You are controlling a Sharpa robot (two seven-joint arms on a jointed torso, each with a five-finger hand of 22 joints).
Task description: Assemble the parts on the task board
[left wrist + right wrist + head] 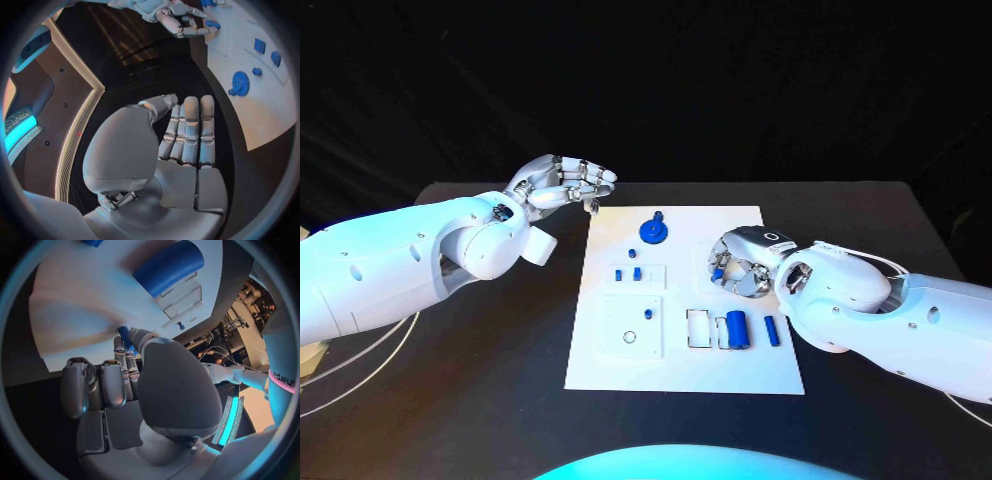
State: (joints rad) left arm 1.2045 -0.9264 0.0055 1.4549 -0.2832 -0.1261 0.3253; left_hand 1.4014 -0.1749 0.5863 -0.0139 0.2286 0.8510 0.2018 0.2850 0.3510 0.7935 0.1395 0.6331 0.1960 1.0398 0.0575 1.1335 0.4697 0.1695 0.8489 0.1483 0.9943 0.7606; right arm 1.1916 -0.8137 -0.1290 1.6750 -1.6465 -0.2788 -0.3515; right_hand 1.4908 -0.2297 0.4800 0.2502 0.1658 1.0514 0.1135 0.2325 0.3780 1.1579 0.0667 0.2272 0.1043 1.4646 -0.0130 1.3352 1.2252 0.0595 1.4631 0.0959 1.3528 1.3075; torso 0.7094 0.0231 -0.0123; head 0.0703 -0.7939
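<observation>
White rectangular task board [689, 340] at the centre of the black counter [488, 400]. A round blue knob part [655, 231] sits at its 12 o'clock end; a blue cylinder part [736, 328] lies in a tray recess at 5 o'clock. Right hand [744, 263], over the board's 3 o'clock edge, pinches a small blue peg [124, 336] between its fingers [130, 362]. Left hand [564, 183], off the 11 o'clock corner, holds nothing, fingers [190, 131] loosely curled.

Right hand [740, 265] sits over the right edge of the task board [687, 375], pinching a small blue part [718, 272]. Left hand [567, 185] hovers empty, fingers curled, just off the board's far left corner.
</observation>
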